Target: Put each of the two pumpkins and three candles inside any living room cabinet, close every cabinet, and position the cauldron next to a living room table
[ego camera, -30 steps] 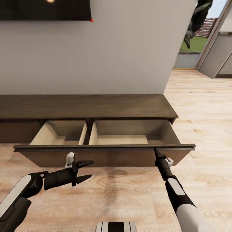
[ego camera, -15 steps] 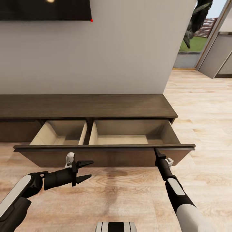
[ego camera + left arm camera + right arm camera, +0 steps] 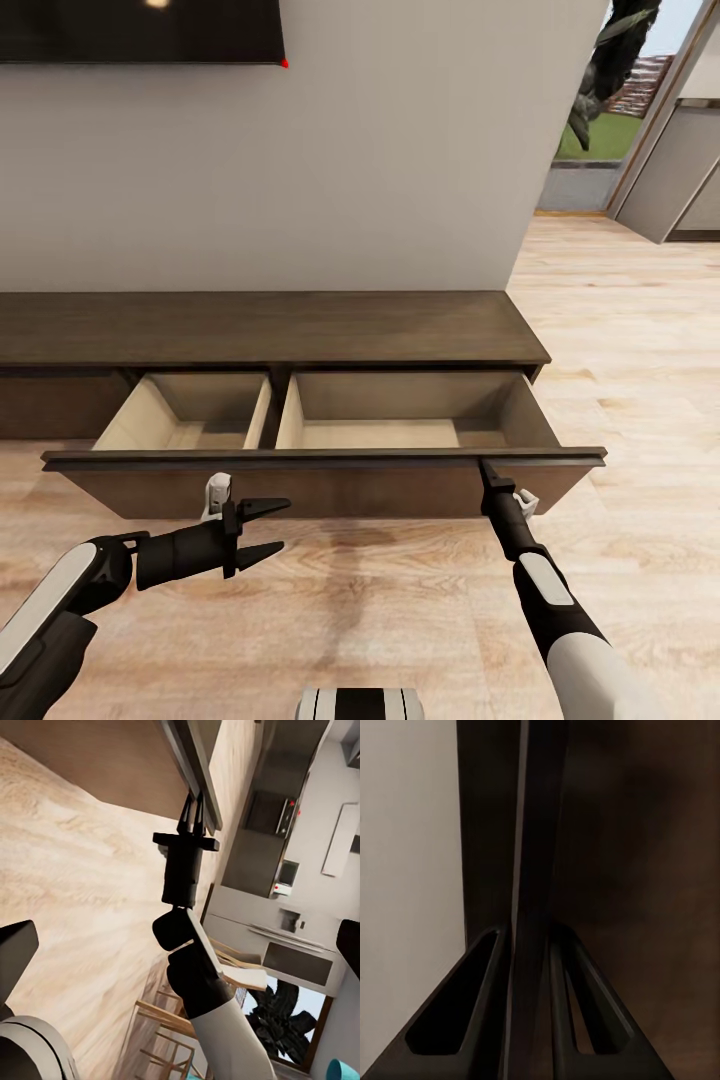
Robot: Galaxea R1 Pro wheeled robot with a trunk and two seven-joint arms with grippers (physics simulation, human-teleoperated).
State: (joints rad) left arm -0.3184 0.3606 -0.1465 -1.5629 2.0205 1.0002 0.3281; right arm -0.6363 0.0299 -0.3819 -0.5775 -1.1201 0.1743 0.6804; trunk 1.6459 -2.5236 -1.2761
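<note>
Standing pulled out from the long dark-brown cabinet point(image 3: 270, 330) is a wide drawer point(image 3: 320, 478), its pale inside split by a divider into a smaller left compartment and a larger right one, both bare of pumpkins or candles in the head view. The right pincer point(image 3: 484, 466) reaches up to the top edge of the drawer front toward its right end, and the right wrist view shows its two dark fingers point(image 3: 465, 1020) pressed narrowly on either side of that thin dark edge, gripping it. The left pincer point(image 3: 268, 526) hangs in front of the drawer front, lower and toward its left part, apart from the wood, with its two pointed fingers spread wide and nothing between them. From the left wrist view the right pincer point(image 3: 193, 804) shows with its fingertips at the drawer's edge, the white forearm behind it. The cabinet stands on light wooden flooring point(image 3: 400, 600) against a pale grey wall point(image 3: 400, 180), beneath the lower edge of a dark wall-mounted screen point(image 3: 140, 30). Off to the right, a doorway opens on greenery point(image 3: 600, 100) outside
</note>
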